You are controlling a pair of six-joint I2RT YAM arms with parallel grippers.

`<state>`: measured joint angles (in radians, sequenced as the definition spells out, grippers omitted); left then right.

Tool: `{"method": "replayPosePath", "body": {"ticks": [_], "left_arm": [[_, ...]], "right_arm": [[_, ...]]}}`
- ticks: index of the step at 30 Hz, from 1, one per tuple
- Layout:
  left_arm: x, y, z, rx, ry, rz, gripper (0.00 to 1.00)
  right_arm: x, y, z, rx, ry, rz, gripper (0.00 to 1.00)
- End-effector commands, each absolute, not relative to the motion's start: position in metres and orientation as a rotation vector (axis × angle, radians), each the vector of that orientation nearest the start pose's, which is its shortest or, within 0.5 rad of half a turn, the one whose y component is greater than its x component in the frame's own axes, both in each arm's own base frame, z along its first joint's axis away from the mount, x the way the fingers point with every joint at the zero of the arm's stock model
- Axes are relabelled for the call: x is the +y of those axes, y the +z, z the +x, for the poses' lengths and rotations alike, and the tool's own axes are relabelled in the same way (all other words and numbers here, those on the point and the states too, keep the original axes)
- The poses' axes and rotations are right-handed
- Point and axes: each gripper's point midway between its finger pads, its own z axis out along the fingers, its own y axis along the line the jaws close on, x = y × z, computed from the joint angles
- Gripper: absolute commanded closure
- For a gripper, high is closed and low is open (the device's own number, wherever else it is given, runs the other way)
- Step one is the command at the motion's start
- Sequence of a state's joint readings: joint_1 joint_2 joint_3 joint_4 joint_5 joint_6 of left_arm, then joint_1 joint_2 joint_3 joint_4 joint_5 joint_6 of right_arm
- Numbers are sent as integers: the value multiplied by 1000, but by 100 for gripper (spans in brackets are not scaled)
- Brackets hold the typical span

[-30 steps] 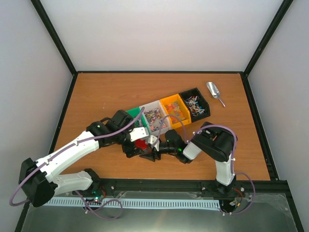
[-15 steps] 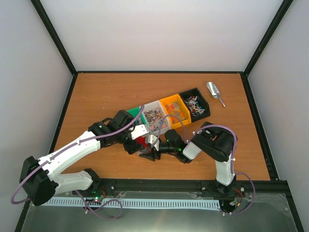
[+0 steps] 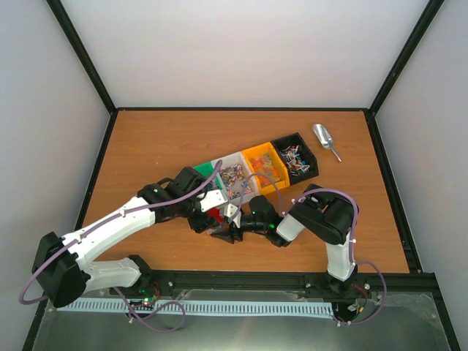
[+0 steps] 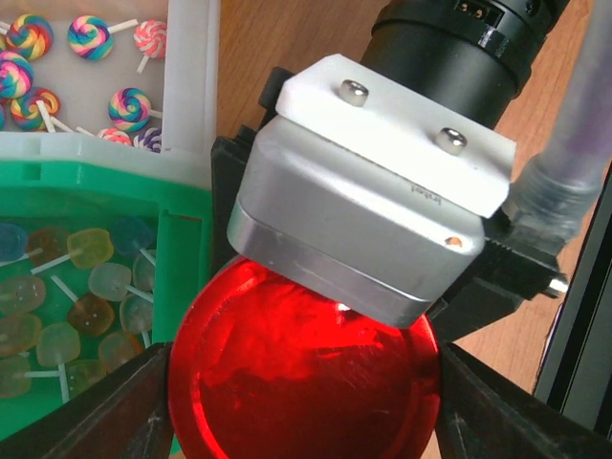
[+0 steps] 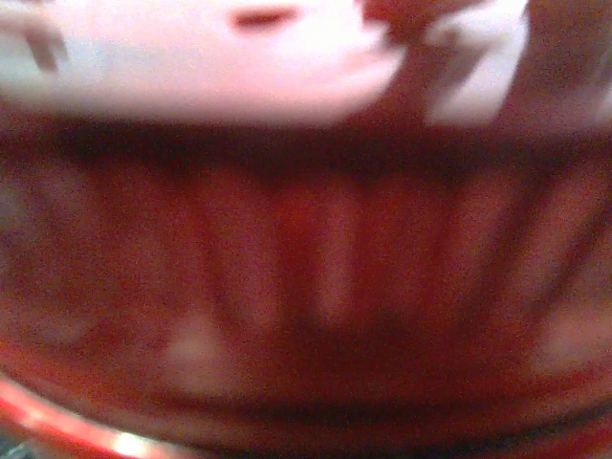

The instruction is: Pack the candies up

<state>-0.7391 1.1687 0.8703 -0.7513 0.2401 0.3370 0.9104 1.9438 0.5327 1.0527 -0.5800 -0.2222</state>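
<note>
The candies fill a row of bins: swirl lollipops (image 4: 96, 57) in the white bin (image 3: 234, 175) and pale ones (image 4: 67, 306) in the green bin (image 3: 207, 170). My left gripper (image 3: 210, 213) is closing on the red round lid (image 4: 306, 373) from above, with a black finger (image 4: 134, 402) on each side. My right gripper (image 3: 227, 232) reaches in from the right, low under the lid, around the jar that carries it. The lid's ribbed red side (image 5: 306, 287) fills the right wrist view, blurred, and hides the right fingers. The right wrist's silver housing (image 4: 363, 229) overlaps the lid.
An orange bin (image 3: 265, 167) and a black bin (image 3: 296, 157) with more candies continue the row to the right. A silver metal scoop (image 3: 324, 139) lies at the back right of the wooden table (image 3: 146, 146). Black frame posts border the table.
My left arm has shifted a little to the right over the lid, its wrist slightly turned. The right arm and the bins have not moved.
</note>
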Motion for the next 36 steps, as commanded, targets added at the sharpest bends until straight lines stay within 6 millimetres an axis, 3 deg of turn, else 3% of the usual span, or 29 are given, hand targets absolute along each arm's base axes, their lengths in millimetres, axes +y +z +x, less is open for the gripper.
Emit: {"method": "replayPosePath", "body": {"ticks": [1,4,10,16,18,19,21,25,30,36], "left_arm": [[-232,142,187,2175,-468,1457,33],[-234,140,176,2136,-513,1558,40],[-229,126,133,1945,-664,2056,42],[-228,127,144,1747,-588,2290,39],[-233,135,157,1761,-567,2233,35],[-237,141,162,1786,-579,2180,28],[-243,153,168,1862,-609,2053,18],[-240,165,175,1980,-571,1813,8],[-232,164,178,2092,-547,1608,7],[-228,146,189,2235,-505,1421,8]], "right_arm": [[373,5,176,1587,945,-1460,72],[373,7,173,1569,959,-1472,72],[370,8,158,1507,1013,-1536,72],[369,10,158,1505,1008,-1535,72],[369,9,159,1512,1002,-1529,72],[369,10,161,1518,997,-1522,72],[370,10,165,1536,987,-1501,72],[371,10,168,1550,987,-1473,75],[372,10,175,1571,961,-1443,75],[371,11,177,1576,948,-1435,75]]}}
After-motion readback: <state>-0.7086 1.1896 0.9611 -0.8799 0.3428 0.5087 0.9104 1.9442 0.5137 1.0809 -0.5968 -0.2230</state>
